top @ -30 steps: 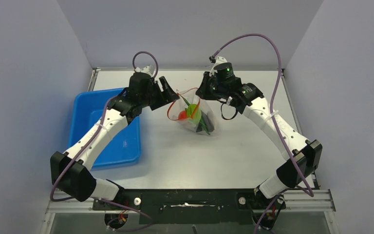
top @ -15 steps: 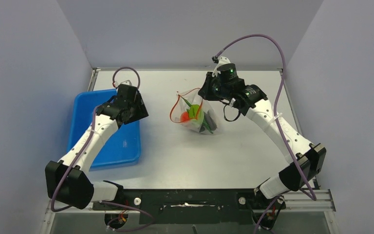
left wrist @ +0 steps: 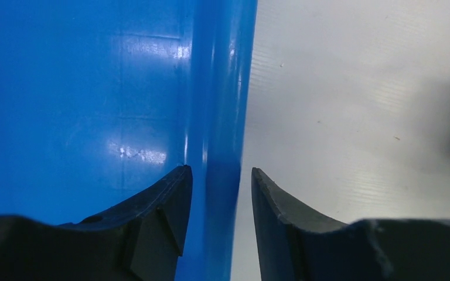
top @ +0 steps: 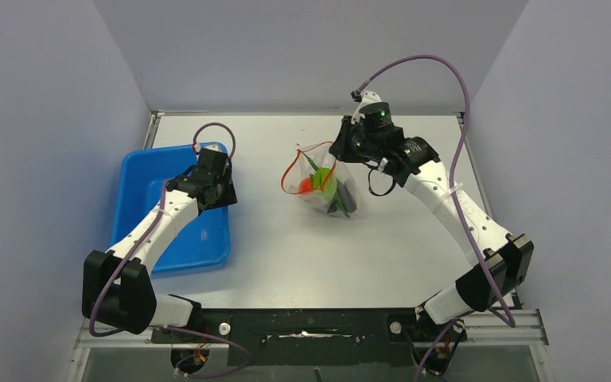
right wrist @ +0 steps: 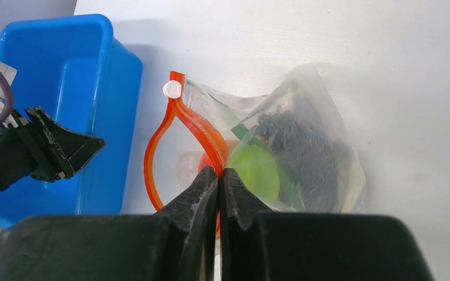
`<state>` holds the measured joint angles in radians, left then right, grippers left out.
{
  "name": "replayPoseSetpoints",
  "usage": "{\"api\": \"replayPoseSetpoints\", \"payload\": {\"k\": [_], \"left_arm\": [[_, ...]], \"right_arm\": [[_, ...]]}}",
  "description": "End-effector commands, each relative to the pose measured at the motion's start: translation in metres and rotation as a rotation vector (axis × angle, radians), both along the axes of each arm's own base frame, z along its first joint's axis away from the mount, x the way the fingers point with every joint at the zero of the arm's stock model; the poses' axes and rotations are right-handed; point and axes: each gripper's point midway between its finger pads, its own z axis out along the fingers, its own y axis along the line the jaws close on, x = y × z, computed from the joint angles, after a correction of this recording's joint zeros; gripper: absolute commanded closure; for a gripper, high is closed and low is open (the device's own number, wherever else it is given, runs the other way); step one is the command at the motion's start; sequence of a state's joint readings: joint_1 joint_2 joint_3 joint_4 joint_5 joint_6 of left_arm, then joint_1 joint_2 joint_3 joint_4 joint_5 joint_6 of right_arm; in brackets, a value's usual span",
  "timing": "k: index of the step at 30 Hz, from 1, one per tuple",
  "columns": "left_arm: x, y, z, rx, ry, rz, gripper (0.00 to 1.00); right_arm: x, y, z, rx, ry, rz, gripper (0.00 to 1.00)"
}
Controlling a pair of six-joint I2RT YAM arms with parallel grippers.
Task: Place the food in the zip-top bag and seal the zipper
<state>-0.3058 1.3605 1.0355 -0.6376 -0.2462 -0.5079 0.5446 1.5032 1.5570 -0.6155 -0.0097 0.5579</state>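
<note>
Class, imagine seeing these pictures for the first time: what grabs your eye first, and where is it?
The clear bag in the middle, stuffed with bright toy food, its red zipper gaping in a loop. The right claw pinches that zipper. At the left sits a blue tray, the left claw open astride its right wall.

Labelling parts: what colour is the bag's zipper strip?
The zipper is orange-red, clearest in the right wrist view.

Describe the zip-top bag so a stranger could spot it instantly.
Start at the white table; right of the blue tray, near the middle, sits the zip-top bag. Unlike the opaque tray, it is clear, with a red zipper at its mouth.
</note>
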Motion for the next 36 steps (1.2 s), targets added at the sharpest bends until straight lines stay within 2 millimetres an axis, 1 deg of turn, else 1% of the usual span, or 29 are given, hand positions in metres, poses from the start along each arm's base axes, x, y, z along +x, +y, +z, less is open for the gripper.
{"api": "replayPoseSetpoints", "payload": {"k": [1,3,6,8,9,13,16,21,22,25,27,29,33,36], "left_arm": [[0.019,0.006,0.005,0.060,-0.092,-0.044,0.62],[0.019,0.006,0.004,0.067,-0.104,-0.056,0.70],[0.016,0.008,0.003,0.083,-0.122,-0.077,0.85],[0.015,0.007,0.009,0.106,-0.153,-0.114,0.97],[0.014,0.007,0.014,0.119,-0.175,-0.128,1.00],[0.012,0.002,0.037,0.159,-0.276,-0.195,1.00],[0.006,-0.009,0.051,0.212,-0.346,-0.308,1.00],[-0.016,-0.027,0.056,0.342,-0.407,-0.573,1.00],[-0.021,-0.030,0.060,0.369,-0.436,-0.613,1.00],[-0.030,-0.030,0.078,0.422,-0.543,-0.639,1.00],[-0.036,-0.028,0.082,0.434,-0.581,-0.660,1.00],[-0.044,-0.030,0.076,0.445,-0.584,-0.724,1.00],[-0.066,-0.030,0.046,0.488,-0.504,-0.908,1.00],[-0.076,-0.031,0.038,0.528,-0.482,-1.019,1.00]], "right_arm": [[0.005,-0.004,0.038,0.059,-0.111,-0.009,1.00],[0.006,-0.005,0.037,0.059,-0.109,-0.011,1.00],[0.006,-0.007,0.036,0.057,-0.108,-0.014,1.00],[0.007,-0.008,0.035,0.055,-0.106,-0.018,1.00],[0.008,-0.009,0.033,0.053,-0.104,-0.020,1.00],[0.010,-0.012,0.030,0.054,-0.098,-0.024,1.00],[0.013,-0.014,0.029,0.055,-0.099,-0.033,1.00],[0.016,-0.022,0.025,0.055,-0.097,-0.048,1.00],[0.016,-0.024,0.024,0.055,-0.095,-0.054,1.00],[0.018,-0.030,0.021,0.058,-0.092,-0.066,1.00],[0.019,-0.034,0.018,0.063,-0.087,-0.071,1.00],[0.020,-0.037,0.015,0.068,-0.081,-0.073,1.00],[0.023,-0.045,0.013,0.070,-0.079,-0.089,1.00],[0.025,-0.051,0.010,0.069,-0.074,-0.101,1.00]]}}
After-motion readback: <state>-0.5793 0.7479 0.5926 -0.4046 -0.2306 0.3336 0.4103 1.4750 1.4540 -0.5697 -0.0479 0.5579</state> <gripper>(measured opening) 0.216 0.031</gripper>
